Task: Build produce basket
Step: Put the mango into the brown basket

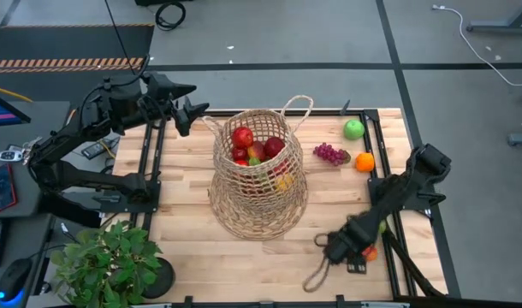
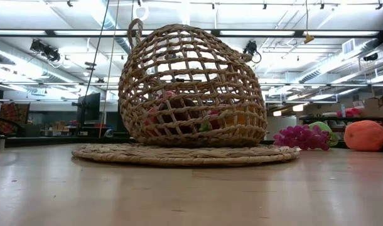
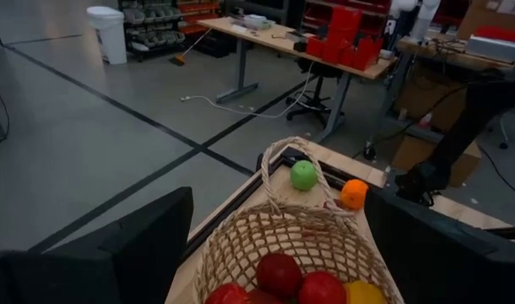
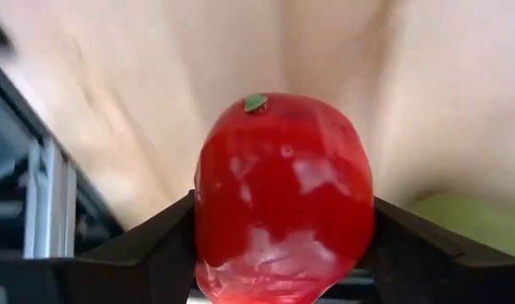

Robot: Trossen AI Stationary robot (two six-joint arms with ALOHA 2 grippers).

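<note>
The tan wicker basket [image 1: 259, 175] stands upright on its wide flat base [image 2: 185, 154] at mid-table, with red apples [image 1: 242, 137] and other produce inside. A green apple [image 1: 353, 129], purple grapes [image 1: 330, 154] and an orange [image 1: 364, 161] lie on the table to its right. My left gripper [image 1: 192, 113] is open and empty, just left of the basket's rim [image 3: 283, 221]. My right gripper [image 1: 368, 250] is near the table's right near corner, shut on a glossy red toy fruit [image 4: 283, 198]. My right gripper pinches the red toy fruit by its two opposite sides [image 4: 208, 245] between its two fingers. The fruit's end with the small green stem spot [image 4: 256, 103] points away from the gripper, toward the wooden table top. Whether it rests on the table cannot be told.
A leafy potted plant [image 1: 107, 261] stands at the table's near left corner. A greenish thing [image 4: 477, 221] lies on the table close to the held fruit. A looped cord [image 1: 317, 272] hangs from my right arm's wrist. Black rails [image 1: 389, 184] run along the table's sides.
</note>
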